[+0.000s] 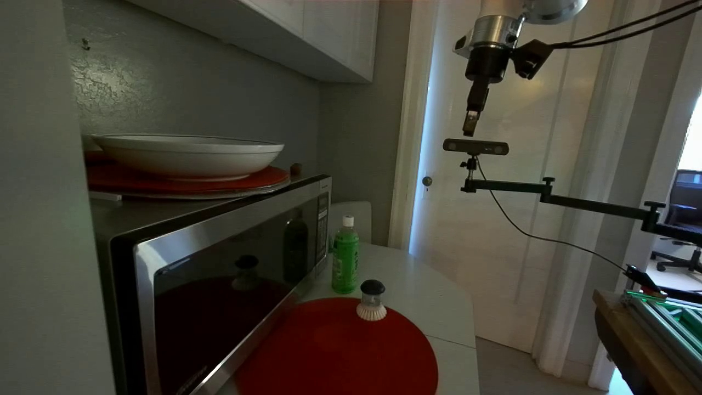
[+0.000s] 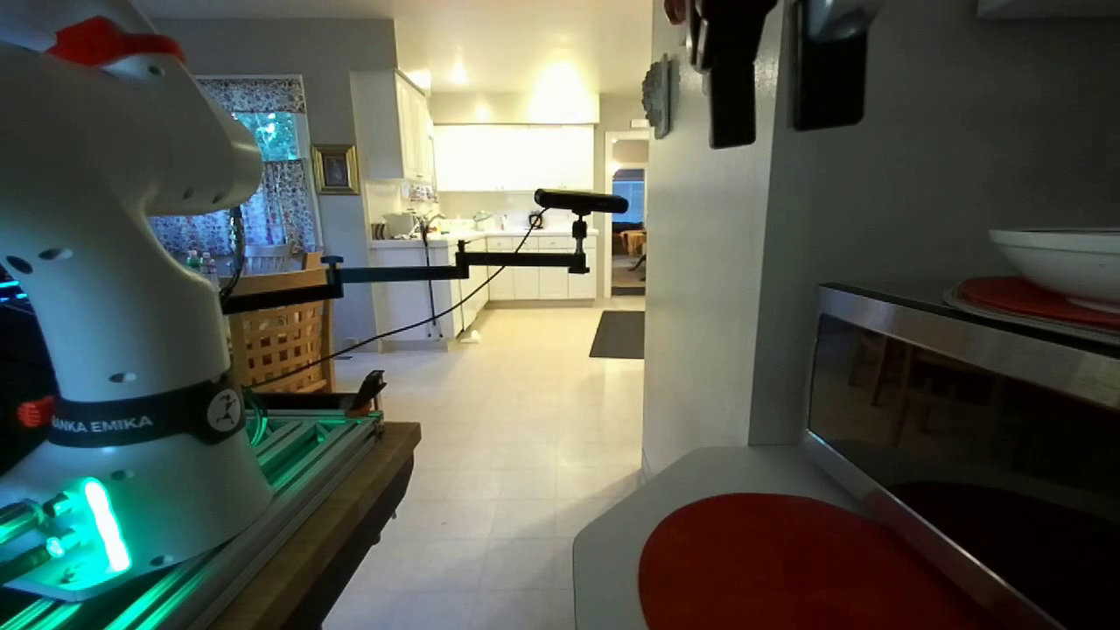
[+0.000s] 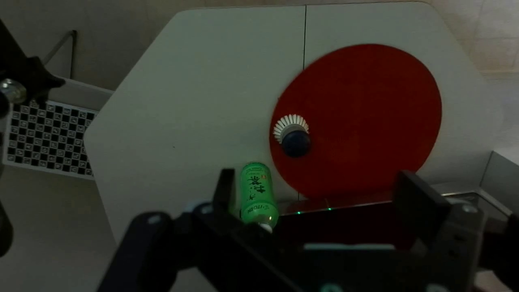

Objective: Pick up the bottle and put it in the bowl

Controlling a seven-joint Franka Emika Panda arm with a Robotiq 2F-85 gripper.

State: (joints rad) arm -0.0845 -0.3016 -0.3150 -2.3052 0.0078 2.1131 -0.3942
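The green bottle with a white cap stands upright on the white table beside the microwave's far end. In the wrist view the bottle shows near the left finger, its cap partly hidden by the gripper. It does not show in the other exterior view. The wide white bowl sits on a red round plate on top of the microwave; it also shows at an exterior view's right edge. My gripper is open and empty, high above the table. Its fingers stand wide apart in the wrist view.
The microwave stands along the wall, under white cabinets. A red round mat lies on the table before it. A dark-capped brush stands on the mat's edge. A camera on an arm stands beyond.
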